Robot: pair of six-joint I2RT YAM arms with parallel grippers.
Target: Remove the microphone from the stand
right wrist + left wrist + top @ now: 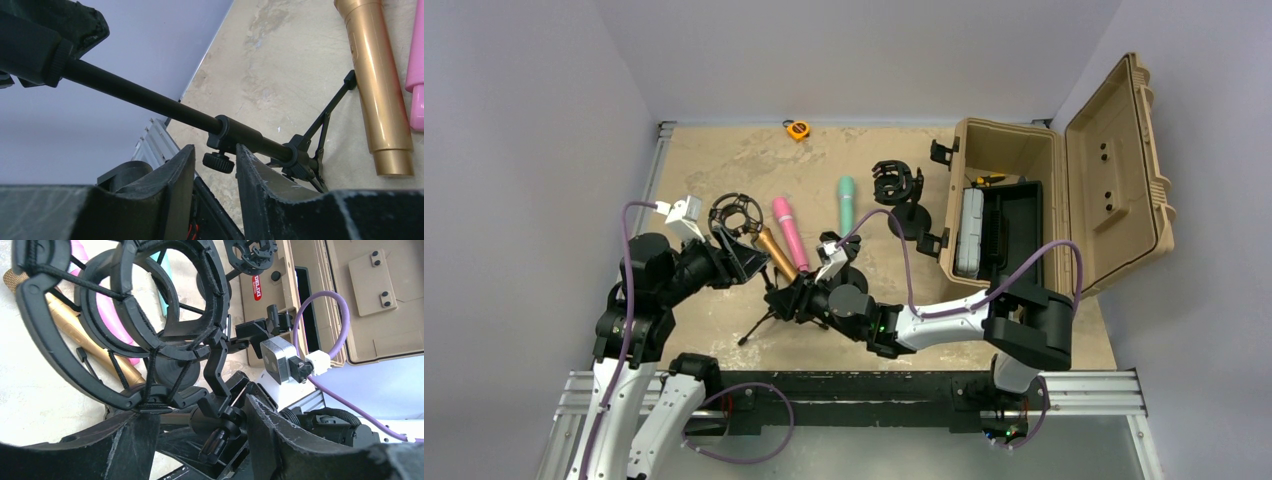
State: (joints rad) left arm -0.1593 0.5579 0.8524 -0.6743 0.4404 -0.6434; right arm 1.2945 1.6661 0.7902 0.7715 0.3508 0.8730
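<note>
while the right gripper [214, 152] is still part open at the stand [150, 100] at its collar and thumbscrew, the left gripper [197, 412] sits with its jaws apart, the swivel joint under the shock mount [30, 315] between them and the mount's ring just beyond. the gold microphone [375, 75] lies out of the mount, flat on the worktop [280, 60] beyond the right gripper, past the stand's tripod legs, with a pink microphone [417, 50] just beside it.
</note>
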